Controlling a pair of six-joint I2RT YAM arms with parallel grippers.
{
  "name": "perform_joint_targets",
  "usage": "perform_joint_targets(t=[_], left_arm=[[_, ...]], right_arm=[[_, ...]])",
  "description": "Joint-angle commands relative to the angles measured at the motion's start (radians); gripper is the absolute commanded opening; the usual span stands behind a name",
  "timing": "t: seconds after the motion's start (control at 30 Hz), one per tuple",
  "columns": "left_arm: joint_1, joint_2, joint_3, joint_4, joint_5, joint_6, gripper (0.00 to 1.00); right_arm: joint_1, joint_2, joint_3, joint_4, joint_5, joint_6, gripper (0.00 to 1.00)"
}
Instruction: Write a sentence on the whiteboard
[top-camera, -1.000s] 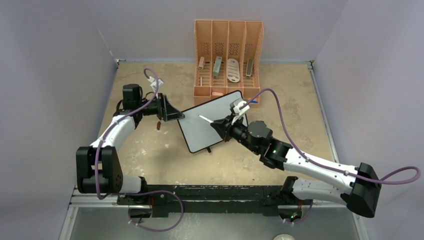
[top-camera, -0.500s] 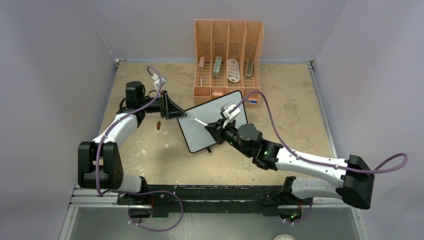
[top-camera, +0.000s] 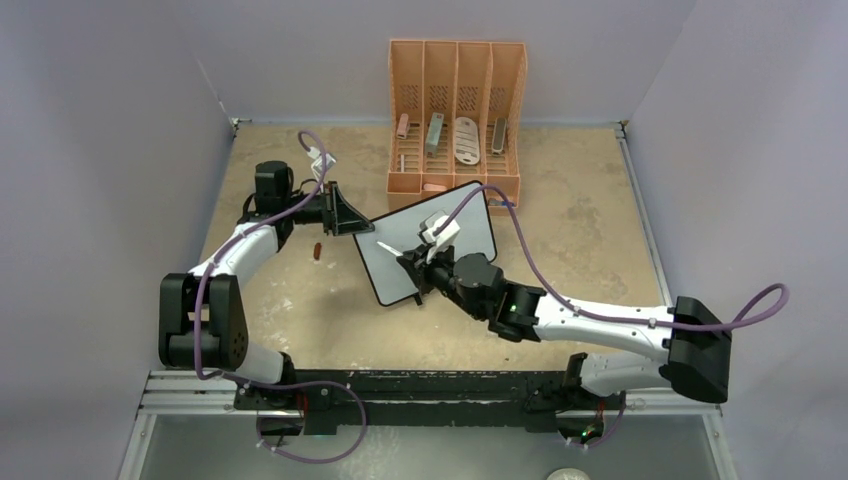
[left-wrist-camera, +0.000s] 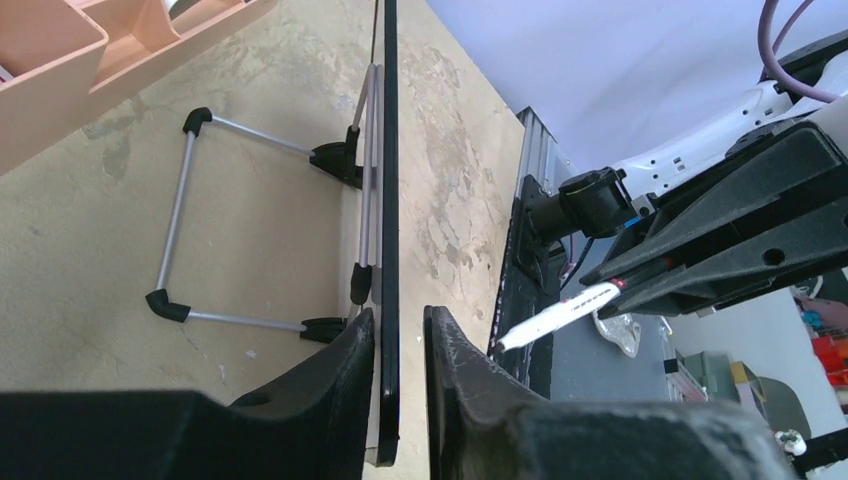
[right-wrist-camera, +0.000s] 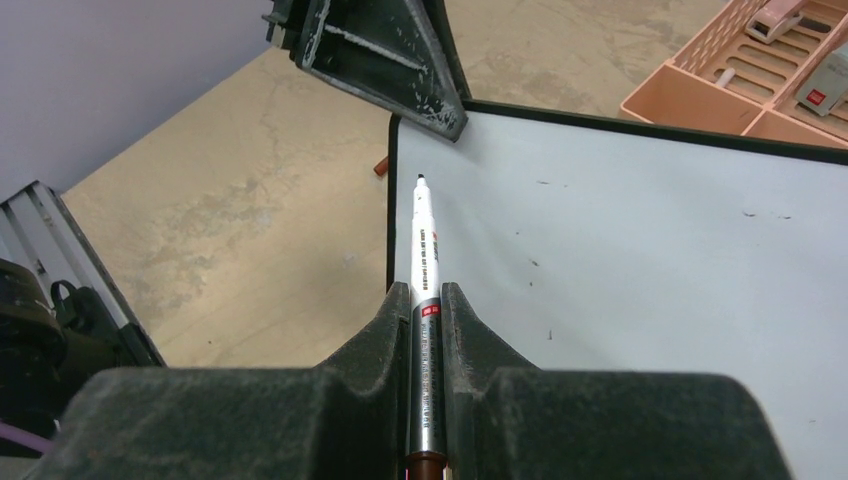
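Inspection found the whiteboard standing tilted on its wire stand mid-worktop, just in front of the orange organizer. Its face carried no letters, only a few dark specks. The left end effector sat astride the board's left edge, fingers narrowly apart, with a slit visible on one side, so the hold did not look firm. The right end effector was clamped on a white marker, whose tip pointed at the board's upper left corner and appeared just short of the surface. In my judgement the step in hand was the first stroke. The left hold should be secure before contact, since the thin stand could let the board tip or slide. Pressure should be light and the start high and left, leaving room for the line. A small red-brown item lay on the worktop by the left arm. The marker barrel bore fine print and red blocks, which were too small to read, and no brand was legible anywhere.
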Motion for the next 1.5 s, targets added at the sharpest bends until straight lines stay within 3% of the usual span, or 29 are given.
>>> perform_joint_targets(t=[0.0,0.1,0.17,0.67,1.47], left_arm=[[-0.009,-0.003,0.037,0.059,0.044,0.001,0.19],[-0.012,-0.011,0.038,0.051,0.038,0.015,0.11],[-0.014,-0.017,0.037,0.037,0.029,0.03,0.0],[-0.041,-0.074,0.034,-0.041,-0.06,0.112,0.0],[-0.045,-0.083,0.037,-0.051,-0.068,0.116,0.0]], right_arm=[[0.039,0.016,0.066,0.052,0.079,-0.032,0.0],[0.062,0.038,0.076,0.058,0.116,-0.038,0.0],[0.079,0.053,0.081,0.066,0.153,-0.041,0.0],[0.173,0.161,0.148,0.042,0.409,-0.018,0.0],[0.177,0.259,0.222,0.045,0.434,-0.003,0.0]])
